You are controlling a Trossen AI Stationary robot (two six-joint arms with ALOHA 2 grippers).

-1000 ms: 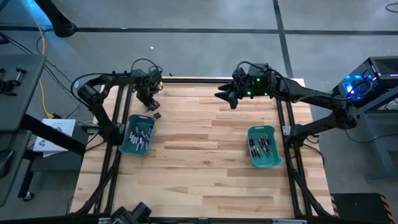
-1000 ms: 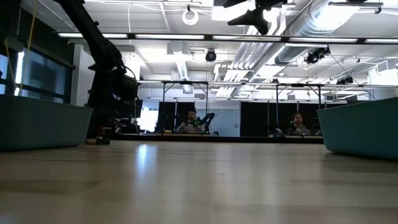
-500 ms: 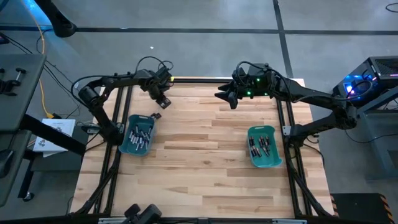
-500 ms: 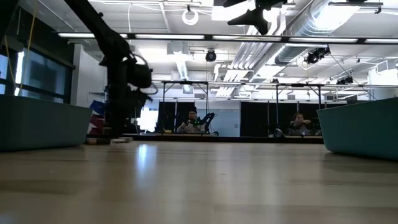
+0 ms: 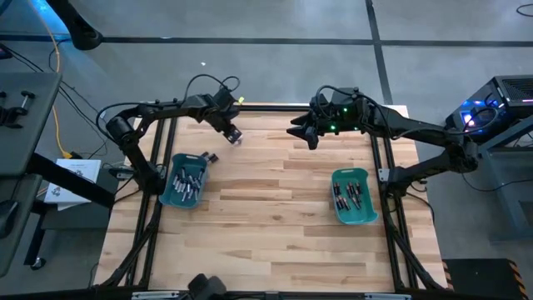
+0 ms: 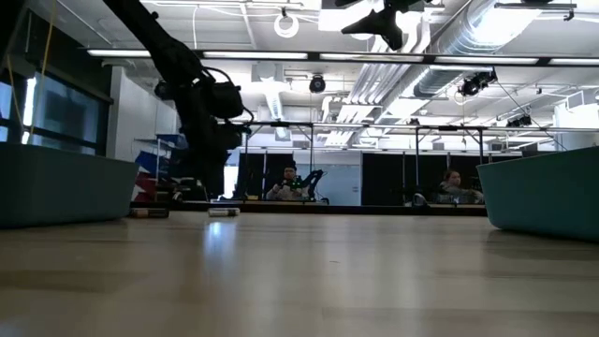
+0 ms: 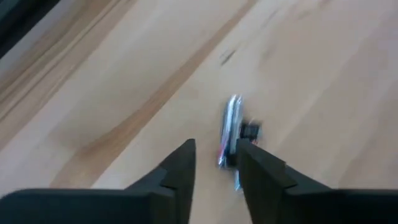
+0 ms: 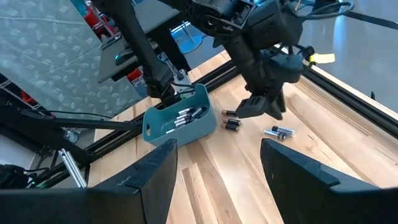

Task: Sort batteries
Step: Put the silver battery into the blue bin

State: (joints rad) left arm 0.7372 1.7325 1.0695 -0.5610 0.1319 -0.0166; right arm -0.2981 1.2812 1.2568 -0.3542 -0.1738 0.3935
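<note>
Most batteries already lie sorted in my two bins, left bin (image 5: pixel 185 181) at nine o'clock and right bin (image 5: pixel 353 197) at three, but loose batteries (image 8: pixel 278 132) remain at eleven, where my left hand (image 7: pixel 216 163) hovers part-open, holding nothing, while my right hand (image 5: pixel 301 133) waits half open at twelve.

Batteries: small cylindrical cells, silvery-grey or dark. One group (image 5: pixel 186 181) lay heaped at mixed angles inside the left teal bin (image 5: pixel 169 196); a second group (image 5: pixel 351 194) lay inside the right teal bin (image 5: pixel 363 220). A silvery loose cell (image 7: pixel 229 129) lay flat on the desk (image 5: pixel 275 225) near its far edge, and two dark cells (image 8: pixel 231 119) lay beside the left bin.
</note>
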